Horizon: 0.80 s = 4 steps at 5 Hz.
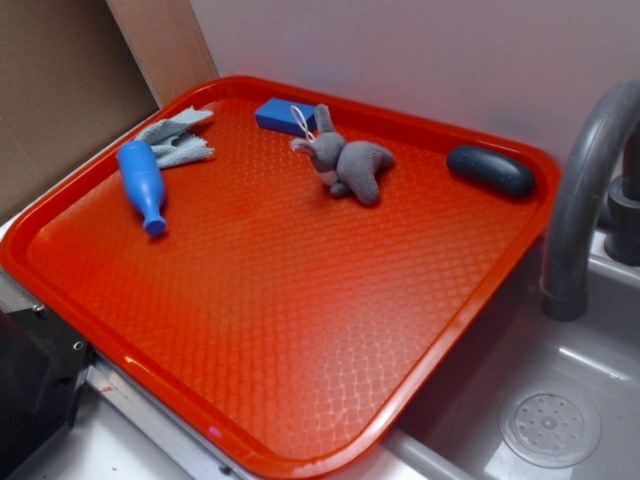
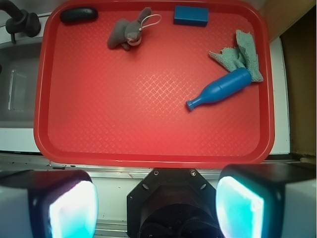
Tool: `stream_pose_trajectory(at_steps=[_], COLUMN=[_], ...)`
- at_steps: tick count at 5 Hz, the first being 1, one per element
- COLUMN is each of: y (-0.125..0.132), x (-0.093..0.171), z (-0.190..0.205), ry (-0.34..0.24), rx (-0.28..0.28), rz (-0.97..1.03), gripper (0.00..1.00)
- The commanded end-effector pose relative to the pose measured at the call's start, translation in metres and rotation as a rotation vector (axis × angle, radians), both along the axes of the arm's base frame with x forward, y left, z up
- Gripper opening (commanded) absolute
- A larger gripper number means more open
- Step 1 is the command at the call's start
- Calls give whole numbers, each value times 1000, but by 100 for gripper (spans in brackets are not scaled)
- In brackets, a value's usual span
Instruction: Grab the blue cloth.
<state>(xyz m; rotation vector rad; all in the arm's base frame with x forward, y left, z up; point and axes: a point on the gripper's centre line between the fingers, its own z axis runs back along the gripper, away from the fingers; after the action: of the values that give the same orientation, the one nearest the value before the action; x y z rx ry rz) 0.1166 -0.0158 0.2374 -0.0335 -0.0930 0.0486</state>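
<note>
Exterior view: 1 red tray (image 1: 300, 400) w/ 5 items. 1 blue cloth (image 1: 180, 138) crumpled at tray's 10 o'clock corner, touching 1 blue bottle (image 1: 143, 184) lying beside it. 1 blue block (image 1: 285, 116) at 12, 1 grey plush bunny (image 1: 348, 164) just beside it, 1 dark oval (image 1: 490, 170) at 2. Gripper not seen here

Wrist view: cloth (image 2: 241, 55) at 2 o'clock, bottle base overlapping it. Gripper (image 2: 156, 206) at 6, pads (image 2: 72, 208) wide apart, holding nothing, well apart from cloth

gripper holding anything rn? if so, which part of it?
Nothing. The gripper is open with an empty gap, above the red plastic tray's near edge. The pale grey-blue cloth lies touching the blue plastic bottle.
</note>
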Motion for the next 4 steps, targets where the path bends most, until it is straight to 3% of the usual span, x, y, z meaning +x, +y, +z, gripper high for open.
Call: stream_pose_trajectory(at_steps=[1,2,3,4], y=[0,29,63,101], x=[0,44,81,100], z=[0,-28,-50,-77], ry=[0,-22,-178,-192], rx=[0,-32,12,39], rz=[0,159,359,504], gripper=[100,100,100,100])
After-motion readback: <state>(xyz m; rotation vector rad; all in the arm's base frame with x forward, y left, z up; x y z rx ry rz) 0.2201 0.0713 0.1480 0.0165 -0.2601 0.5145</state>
